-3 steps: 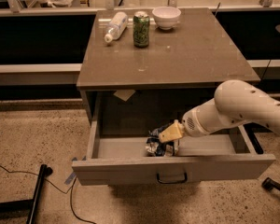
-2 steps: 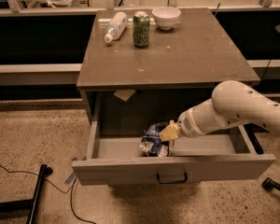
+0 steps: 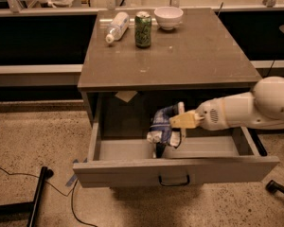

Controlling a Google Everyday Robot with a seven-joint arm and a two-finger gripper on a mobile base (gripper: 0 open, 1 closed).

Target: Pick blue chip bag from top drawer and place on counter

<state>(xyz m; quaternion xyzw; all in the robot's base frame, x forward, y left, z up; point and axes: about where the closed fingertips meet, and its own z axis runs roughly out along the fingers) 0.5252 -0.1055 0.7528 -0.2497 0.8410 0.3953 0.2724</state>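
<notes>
The top drawer (image 3: 132, 170) is pulled open under the counter (image 3: 194, 56). My gripper (image 3: 173, 126) reaches in from the right on a white arm and is shut on the blue chip bag (image 3: 161, 126). The crumpled dark blue and white bag hangs from the fingers, lifted above the drawer floor, just below the counter's front edge. The drawer's dark handle (image 3: 174, 179) shows at the centre of its front panel.
On the counter's far side lie a clear plastic bottle (image 3: 117, 26), a green can (image 3: 143, 29) and a white bowl (image 3: 168, 17). A scrap of paper (image 3: 126, 96) hangs under the counter. A black stand leg (image 3: 38, 197) and a cable lie on the floor at left.
The gripper has lifted the blue chip bag up off the drawer floor and moved it straight up toward the counter's edge.
</notes>
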